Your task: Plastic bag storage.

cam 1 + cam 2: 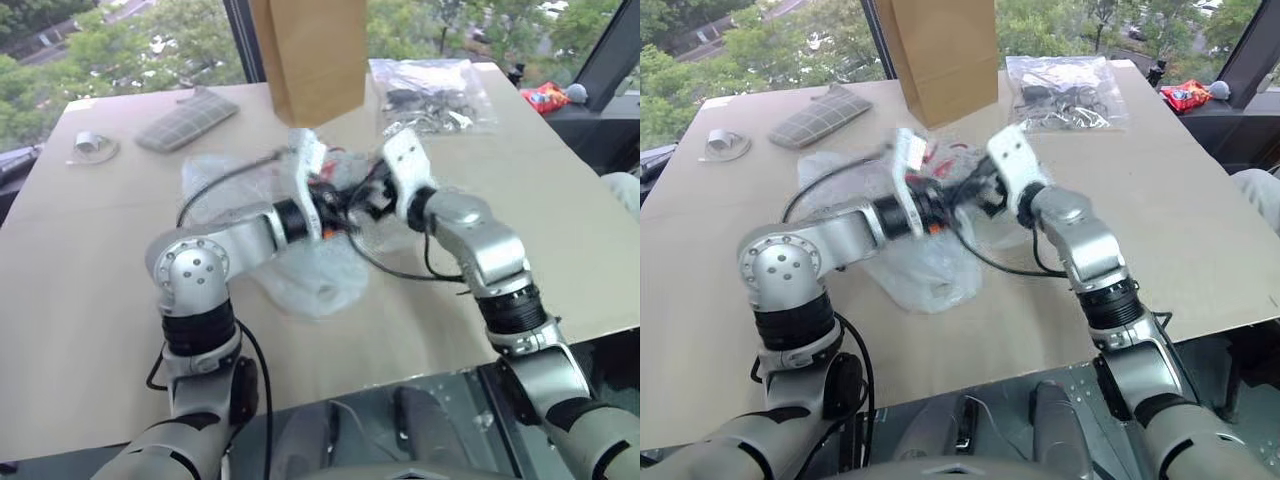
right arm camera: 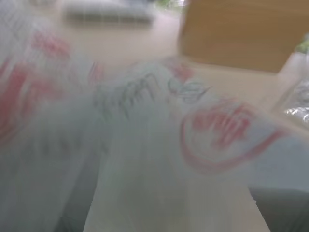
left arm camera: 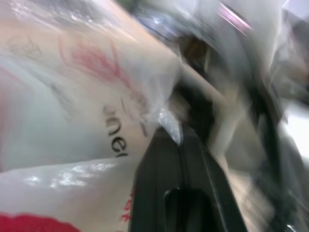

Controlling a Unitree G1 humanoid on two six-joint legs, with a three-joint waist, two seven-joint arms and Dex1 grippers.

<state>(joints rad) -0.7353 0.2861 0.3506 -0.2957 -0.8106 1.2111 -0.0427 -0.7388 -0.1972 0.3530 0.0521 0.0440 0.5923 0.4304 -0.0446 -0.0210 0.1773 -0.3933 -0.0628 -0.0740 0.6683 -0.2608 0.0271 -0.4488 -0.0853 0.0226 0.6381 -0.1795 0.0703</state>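
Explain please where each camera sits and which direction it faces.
Left eye: on the head, looking forward and down at the table; both arms show.
Right eye: beside it, same scene, with the brown paper bag.
Left wrist: along the left gripper, shut on the plastic bag.
Right wrist: close over the plastic bag, facing the brown paper bag.
Shared: the plastic bag appears in all views.

The plastic bag (image 1: 310, 285) is thin, crinkly, translucent film with a glossy sheen. The paper bag (image 1: 312, 55) is matt brown. The clear bag (image 1: 430, 90) at the table's (image 1: 90, 260) far edge glints; the table is matt, smooth beige.
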